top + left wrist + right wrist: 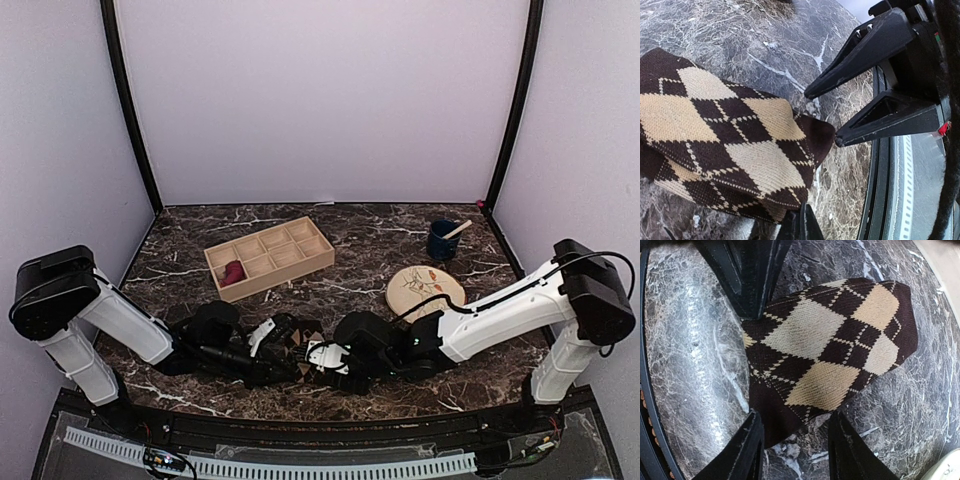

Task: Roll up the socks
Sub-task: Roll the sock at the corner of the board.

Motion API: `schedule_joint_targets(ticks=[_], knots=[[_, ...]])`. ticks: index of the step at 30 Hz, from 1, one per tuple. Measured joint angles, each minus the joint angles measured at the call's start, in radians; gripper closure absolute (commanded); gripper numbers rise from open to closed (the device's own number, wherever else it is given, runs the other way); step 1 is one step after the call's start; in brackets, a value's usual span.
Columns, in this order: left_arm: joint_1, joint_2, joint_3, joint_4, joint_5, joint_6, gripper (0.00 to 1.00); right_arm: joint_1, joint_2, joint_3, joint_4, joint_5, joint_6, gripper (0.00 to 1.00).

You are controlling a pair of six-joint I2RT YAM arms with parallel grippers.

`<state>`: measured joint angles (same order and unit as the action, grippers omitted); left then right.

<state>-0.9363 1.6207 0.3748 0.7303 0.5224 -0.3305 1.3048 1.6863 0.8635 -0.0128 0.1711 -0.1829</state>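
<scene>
Argyle sock point(835, 340) lies flat on the table point(370, 235) at the near edge, betw the two arms. L gripper point(799, 217) is pinched tight on one edge of it, prob as an anchor so the fabric can't slide while the other end gets worked. R gripper point(795, 416) has jaws apart, one each side of the sock's dark corner, tips down by the marble, cloth not caught. I'd say it's lining up to nip that end & start the roll. In the left wrist view the sock looks doubled over on one side; can't tell if that's a fold or a first turn. Red sock point(232, 272) sits well apart in the near-left compartment of the tray point(285, 273), so the job looks well along: one sock in hand, one put away. Next, R needs to close low enough to take cloth w/o scraping stone, then turn it toward L. Risk: soft knit may slip out or bunch instead of rolling
</scene>
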Motion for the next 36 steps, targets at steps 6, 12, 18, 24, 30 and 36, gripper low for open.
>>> schedule_joint_targets(ticks=[6, 12, 18, 24, 30, 36], knots=[[0.0, 0.0, -0.004, 0.0, 0.0, 0.0, 1.0, 0.004, 0.019, 0.003, 0.01, -0.026, -0.008, 0.62], [0.0, 0.0, -0.004, -0.002, 0.0, 0.0, 1.0, 0.007, 0.051, 0.013, 0.009, -0.062, -0.019, 0.63], [0.0, 0.0, -0.007, -0.006, 0.0, 0.0, 1.0, 0.012, 0.084, 0.029, 0.007, -0.075, -0.026, 0.71], [0.0, -0.002, -0.02, -0.007, -0.001, -0.005, 1.0, 0.013, 0.123, 0.057, 0.002, -0.078, -0.033, 0.85], [0.0, -0.016, -0.029, -0.007, -0.008, -0.01, 1.0, 0.004, 0.142, 0.08, -0.008, -0.092, -0.04, 0.97], [0.0, -0.053, -0.052, -0.007, -0.044, -0.031, 0.87, -0.003, 0.144, 0.09, -0.02, -0.116, -0.041, 1.0]])
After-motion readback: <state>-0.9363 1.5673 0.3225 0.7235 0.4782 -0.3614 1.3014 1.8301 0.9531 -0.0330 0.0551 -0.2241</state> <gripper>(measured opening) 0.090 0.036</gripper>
